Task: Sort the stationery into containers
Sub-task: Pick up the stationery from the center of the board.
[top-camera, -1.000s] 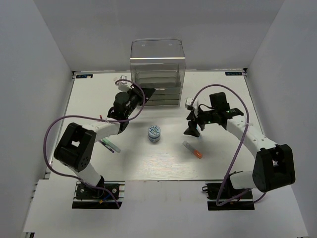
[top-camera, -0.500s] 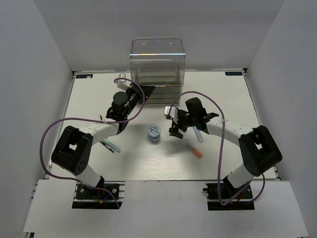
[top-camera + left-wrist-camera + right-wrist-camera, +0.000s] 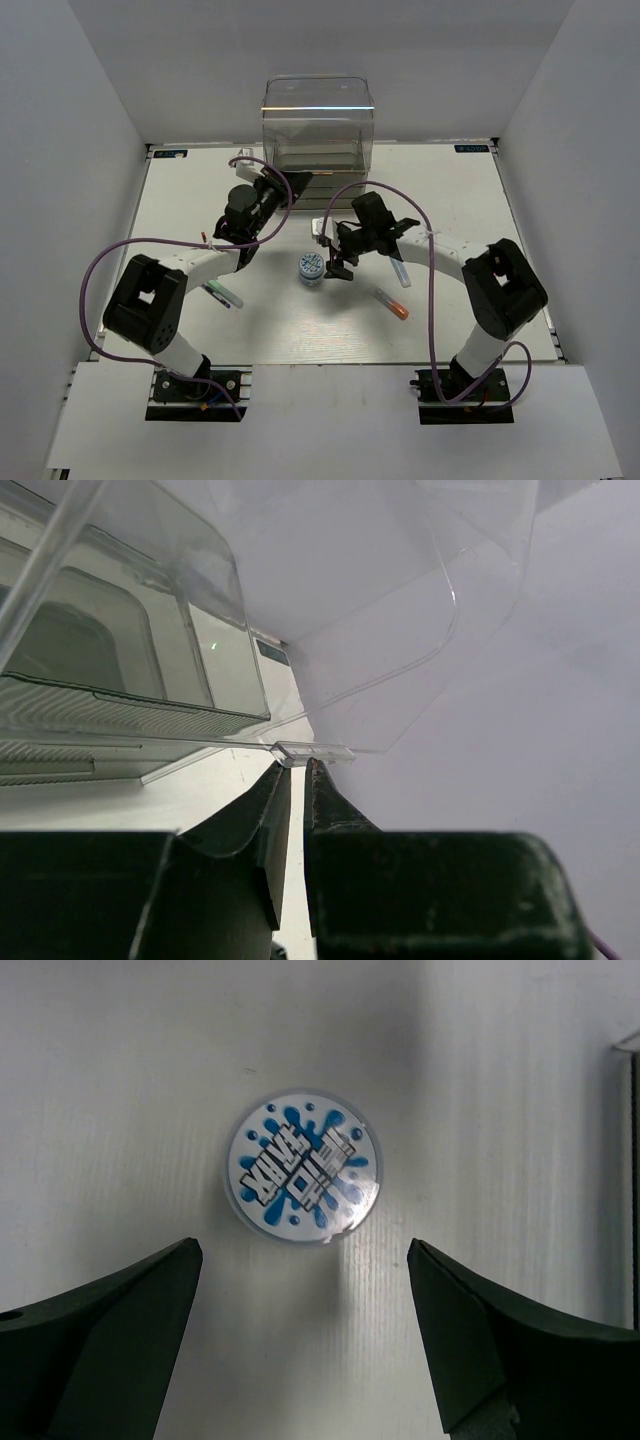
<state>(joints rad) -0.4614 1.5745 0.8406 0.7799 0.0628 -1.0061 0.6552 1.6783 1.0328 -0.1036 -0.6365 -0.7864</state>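
The blue-and-white patterned roll (image 3: 311,267) lies flat mid-table; in the right wrist view the roll (image 3: 303,1167) lies just ahead of my wide-open right gripper (image 3: 305,1260). In the top view that gripper (image 3: 334,262) hangs right beside the roll. My left gripper (image 3: 284,192) is at the clear cabinet (image 3: 318,120). Its fingers (image 3: 270,800) are closed on the small tab (image 3: 312,752) of the clear lid. The orange-capped tube (image 3: 390,303), the light-blue-ended tube (image 3: 399,270) and the thin pen (image 3: 222,294) lie on the table.
White walls enclose the table on three sides. Purple cables loop from both arms. The right arm (image 3: 440,252) reaches leftward above the two tubes. The stack of drawers (image 3: 320,185) fills the cabinet's lower part.
My right gripper has swung left across the table, from above the tubes to just beside the roll. The left gripper has stayed at the lid.
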